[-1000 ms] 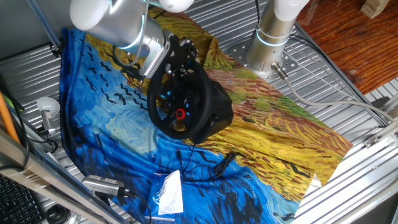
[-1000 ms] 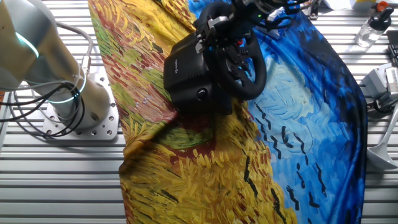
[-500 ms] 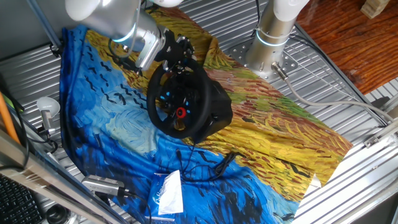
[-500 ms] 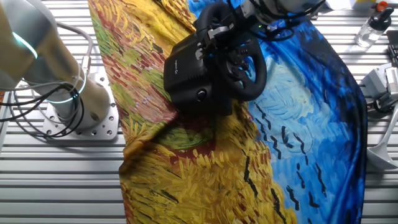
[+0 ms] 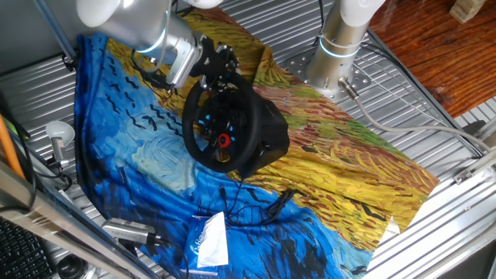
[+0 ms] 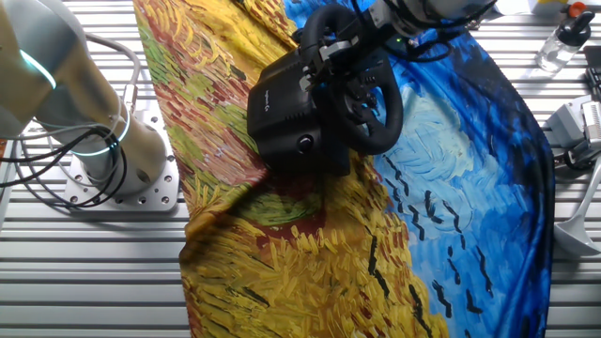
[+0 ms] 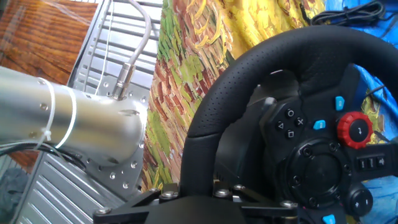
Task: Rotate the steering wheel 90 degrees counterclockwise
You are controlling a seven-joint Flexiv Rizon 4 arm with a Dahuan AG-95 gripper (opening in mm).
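Note:
The black steering wheel (image 5: 203,152) with a red centre button stands tilted on its bulky black base (image 5: 273,136) in the middle of the painted cloth. My gripper (image 5: 220,65) is at the top of the rim, shut on it. In the other fixed view the wheel (image 6: 380,120) faces right and the gripper (image 6: 340,44) clamps its upper edge; the base (image 6: 286,108) is to the left. In the hand view the rim (image 7: 249,68) runs down between my fingers, with the gripper (image 7: 205,194) at the bottom edge and the red button at the right.
The blue and yellow cloth (image 5: 333,155) covers the slatted table. The arm's silver mounting column (image 5: 341,39) stands behind the wheel. A black cable (image 5: 263,208) and a white packet (image 5: 209,240) lie in front. A bottle (image 6: 561,42) stands at the far right.
My arm and gripper have shifted a little to the left along the top of the rim. The wheel's base has not moved.

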